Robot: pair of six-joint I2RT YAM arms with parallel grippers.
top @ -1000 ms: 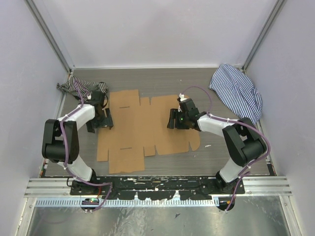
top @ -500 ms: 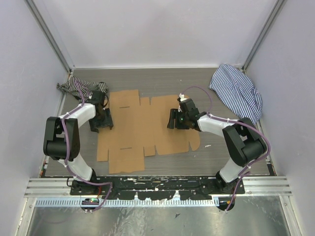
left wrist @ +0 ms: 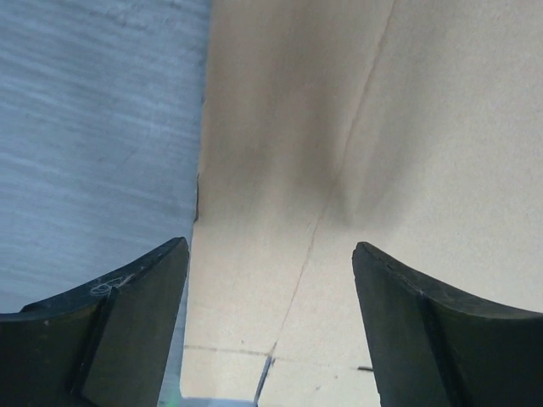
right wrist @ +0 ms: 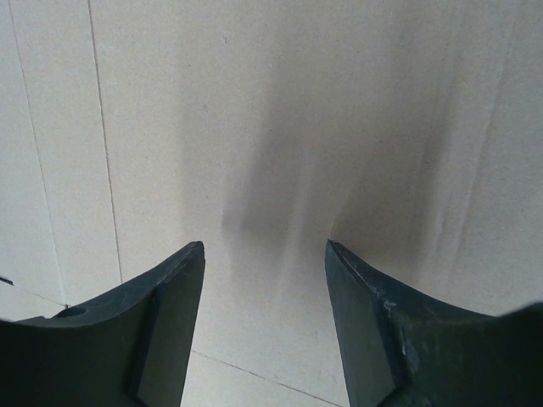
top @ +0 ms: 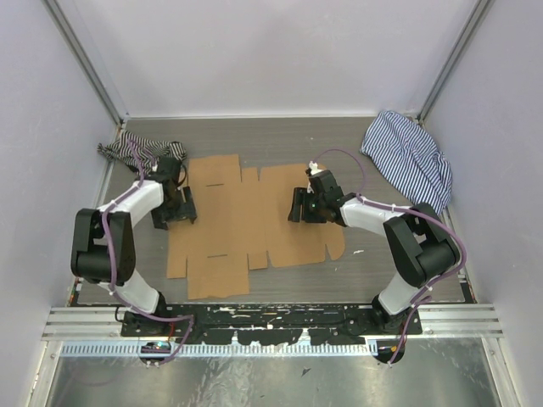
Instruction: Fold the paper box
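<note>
The paper box lies flat under both tools. The left gripper, jaws spread, straddles the sheet's edge, likely to catch a flap. The right gripper, spread and empty, sits low over a panel, probably to steady it; contact is unclear.

paper box: plain brown | left pincer, right pincer: black | worktop: grey wood-grain | blue cloth beyond right pincer: blue-white stripes | dark cloth beyond left pincer: black-white stripes
</note>
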